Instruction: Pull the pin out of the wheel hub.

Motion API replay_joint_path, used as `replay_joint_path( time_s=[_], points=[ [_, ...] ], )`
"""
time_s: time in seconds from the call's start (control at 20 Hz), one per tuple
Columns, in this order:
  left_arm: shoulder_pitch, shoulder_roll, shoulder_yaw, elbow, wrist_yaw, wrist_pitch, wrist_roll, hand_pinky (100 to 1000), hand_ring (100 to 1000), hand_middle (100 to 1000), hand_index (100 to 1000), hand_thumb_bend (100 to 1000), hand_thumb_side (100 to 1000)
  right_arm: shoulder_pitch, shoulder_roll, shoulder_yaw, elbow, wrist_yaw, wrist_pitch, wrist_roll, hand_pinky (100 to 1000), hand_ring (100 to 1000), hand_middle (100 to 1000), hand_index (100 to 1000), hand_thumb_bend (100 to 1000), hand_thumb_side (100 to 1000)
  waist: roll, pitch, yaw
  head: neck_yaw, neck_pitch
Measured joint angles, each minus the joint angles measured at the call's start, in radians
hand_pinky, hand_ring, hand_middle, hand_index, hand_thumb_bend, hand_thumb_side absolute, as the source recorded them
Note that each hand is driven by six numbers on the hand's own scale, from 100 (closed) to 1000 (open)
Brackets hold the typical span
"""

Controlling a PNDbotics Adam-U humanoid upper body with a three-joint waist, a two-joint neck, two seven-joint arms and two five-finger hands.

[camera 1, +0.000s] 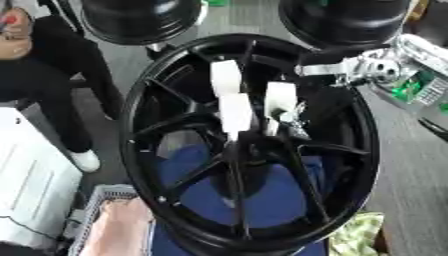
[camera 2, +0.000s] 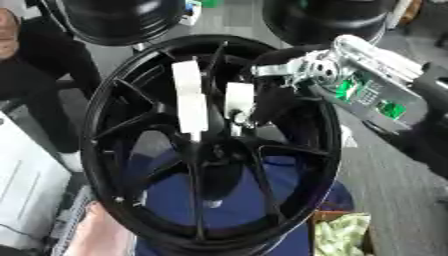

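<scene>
Right hand [camera 1: 254, 102] fingers straight over black wheel hub [camera 1: 254, 145], holding nothing, pin unseen

Dim, soft, blurred pictures; faint glare on the wheel hub [camera 1: 254, 145].

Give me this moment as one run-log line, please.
right hand: over wheel hub, silver fingers at right of centre | pin: not discernible | left hand: not in view | wheel: black, spoked
</scene>
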Motion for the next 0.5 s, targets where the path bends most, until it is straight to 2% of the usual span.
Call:
replay_joint_path(
  time_s=[0.25, 0.5],
  points=[
    [0.000, -0.002, 0.000, 0.000, 0.001, 0.001, 0.001, 654, 981, 721, 762, 516, 713, 0.001, 0.000, -0.002, -0.005, -0.027, 0.082, -0.092, 829, 730, 499, 607, 100, 305, 0.000, 0.000, 0.000, 0.001, 0.000],
    [0.000, -0.002, 0.000, 0.000, 0.001, 0.005, 0.001, 655, 982, 722, 763, 516, 715, -0.011, -0.027, -0.018, -0.022, -0.066, 0.113, -0.147, 813, 656, 454, 553, 100, 281, 0.000, 0.000, -0.002, 0.001, 0.000]
  ],
)
